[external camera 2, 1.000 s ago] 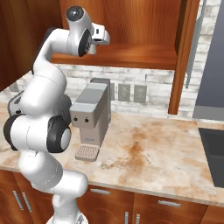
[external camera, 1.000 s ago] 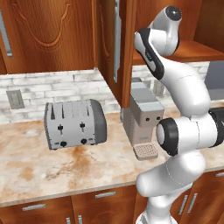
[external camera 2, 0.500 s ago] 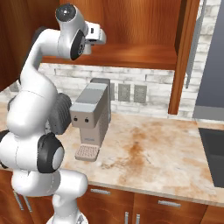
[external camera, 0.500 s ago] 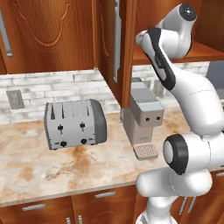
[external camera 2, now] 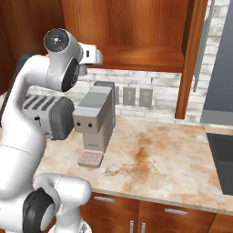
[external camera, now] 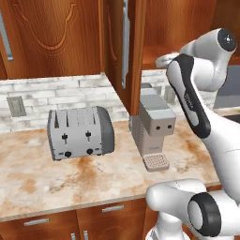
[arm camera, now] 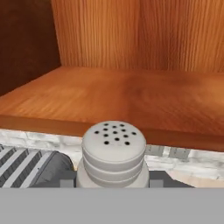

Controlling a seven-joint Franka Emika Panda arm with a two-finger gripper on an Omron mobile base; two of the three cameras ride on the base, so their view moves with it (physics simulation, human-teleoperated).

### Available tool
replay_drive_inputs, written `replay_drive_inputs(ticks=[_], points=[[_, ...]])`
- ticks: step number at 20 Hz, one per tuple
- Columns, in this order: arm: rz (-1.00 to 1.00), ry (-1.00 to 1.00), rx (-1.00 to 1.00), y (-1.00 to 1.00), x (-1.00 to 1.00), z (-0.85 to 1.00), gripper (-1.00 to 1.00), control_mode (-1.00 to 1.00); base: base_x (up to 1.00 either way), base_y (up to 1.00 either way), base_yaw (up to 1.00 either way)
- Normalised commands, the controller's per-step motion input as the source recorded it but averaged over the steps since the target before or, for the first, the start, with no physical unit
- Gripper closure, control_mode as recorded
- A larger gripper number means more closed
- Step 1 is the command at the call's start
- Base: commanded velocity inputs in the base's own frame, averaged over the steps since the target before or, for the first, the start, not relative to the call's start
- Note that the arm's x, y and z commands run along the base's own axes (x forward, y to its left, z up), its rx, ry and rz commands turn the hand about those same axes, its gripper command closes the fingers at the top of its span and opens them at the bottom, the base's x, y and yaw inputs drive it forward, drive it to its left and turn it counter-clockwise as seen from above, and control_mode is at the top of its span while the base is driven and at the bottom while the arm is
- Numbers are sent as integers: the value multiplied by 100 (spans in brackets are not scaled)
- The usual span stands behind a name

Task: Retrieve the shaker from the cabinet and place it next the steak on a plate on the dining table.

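gripper: your gripper (external camera 2: 101, 56) sits at the front of the open wall cabinet, just off the shelf lip; its jaws are drawn in on the shaker (arm camera: 113, 153), which rises between them in the hand view.
shaker: pale grey, a short round body with ribbed rings under a domed cap pricked with small dark holes. you see it upright, out in front of the shelf edge, not standing on the shelf.
cabinet: the cabinet (arm camera: 131, 94) is reddish-brown wood with a smooth grained shelf board, a vertical-grain back wall and a darker side wall on the left of the hand view. its door (external camera: 129, 51) stands swung out toward you, edge on, with a long silver handle.
shelf edge: a straight darker lip runs across just behind the shaker cap.
below: a boxy grey coffee machine (external camera 2: 94, 119) with a grated drip tray stands under the gripper; a rounded silver toaster (external camera: 80, 132) with dark slots stands beside it on the marbled beige-and-rust counter (external camera 2: 154, 154).
backsplash: pale stone brick with grey outlet plates (external camera 2: 137, 97).
open room: you have bare counter right of the coffee machine in the right base view, up to a dark sink edge (external camera 2: 222, 159).
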Motion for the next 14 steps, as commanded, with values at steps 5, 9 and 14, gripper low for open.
replay_drive_inputs(ticks=[5,9,14], points=[[1,0,0,0,-100,-20,100,-100,0,0,0],[0,0,0,0,-96,-20,100,-100,0,0,0],[0,0,0,0,-84,-19,100,-100,0,0,0]])
